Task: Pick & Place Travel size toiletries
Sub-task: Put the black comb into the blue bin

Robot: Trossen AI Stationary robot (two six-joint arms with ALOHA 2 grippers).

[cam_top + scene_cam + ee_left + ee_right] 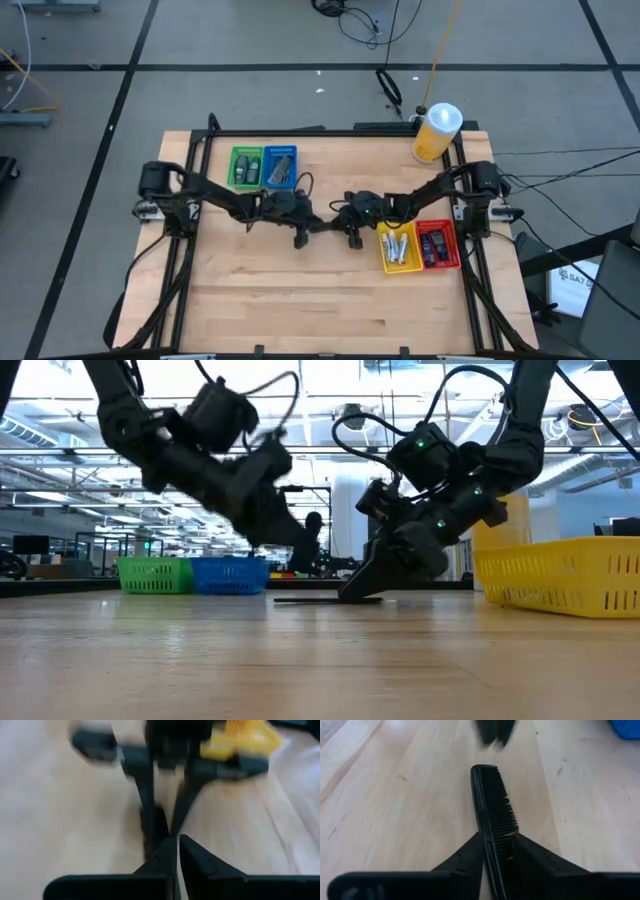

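Note:
A black comb [492,800] lies flat on the wood [320,600] near the table's middle, and my right gripper [495,845] is closing on it. My left gripper [176,851] hangs shut just beyond the comb's free end, raised off the table [310,545] and facing the right gripper. It touches nothing. White-silver mini tubes [397,247] lie in the yellow tray. Dark small items lie in the red tray [437,245], the green tray [245,166] and the blue tray [280,167]. My right gripper has the comb's near end [495,837] between its two fingers [465,855], not yet pinched. The fingers slant down from the table's right side and lie along the comb. The rest of the comb reaches forward from the fingertips, teeth to one side, lying on the table [300,600].
A large yellow bottle with a white cap [436,133] stands at the far right corner. The green and blue trays sit at the far left of the table, the yellow [388,262] and red trays at the right edge. Bare wood stretches toward the near edge [320,310].

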